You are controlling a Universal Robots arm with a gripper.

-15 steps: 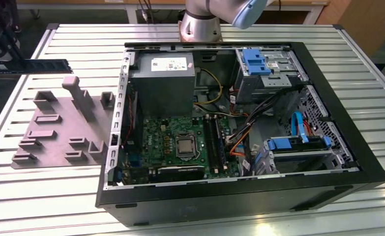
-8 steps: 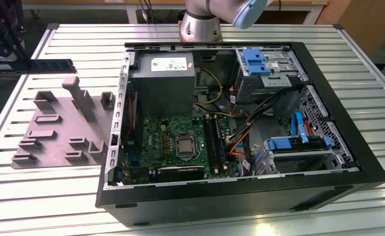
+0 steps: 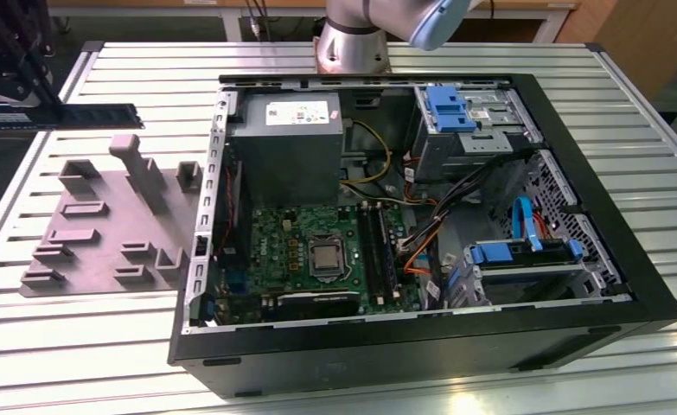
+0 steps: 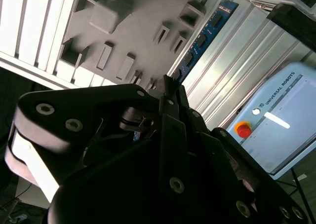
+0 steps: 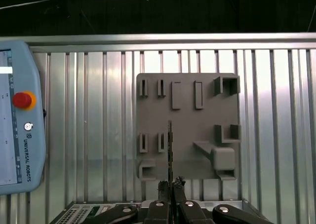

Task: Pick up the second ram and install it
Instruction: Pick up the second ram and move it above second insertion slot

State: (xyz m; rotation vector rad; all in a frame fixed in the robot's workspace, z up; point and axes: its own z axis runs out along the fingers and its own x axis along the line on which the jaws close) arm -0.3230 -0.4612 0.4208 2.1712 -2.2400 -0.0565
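My gripper (image 5: 171,185) is pinched on the ram (image 5: 170,145). In the first wrist view the stick shows edge-on, a thin dark line running out from between my fingertips over the grey fixture (image 5: 187,130). In the exterior view it hangs level at the upper left of the frame, clear of the table (image 3: 615,104), past the fixture's far edge and well apart from the case (image 3: 431,346).

I judge the pick-up done and the carry in hand. The ram is off its rest but not yet over the case.

The slots (image 3: 375,242) lie near the middle of the board, in the lower middle of the exterior view. Seating the stick there would, I think, call for turning it to run along a free slot, contact edge down and square, then a straight, even press. Cables lie close beside the slots on the exterior view's right, so the approach looks tight.

Hard to make out:
- I cannot tell which slot is free, or whether one already holds a stick.
- The ram's notch and contact edge are not readable in any view.
- In the exterior view my gripper is cut off by the left edge, so the grip itself shows poorly there.
- In the second wrist view my own dark body covers the ram's near end, and its blue far end points out over the table.
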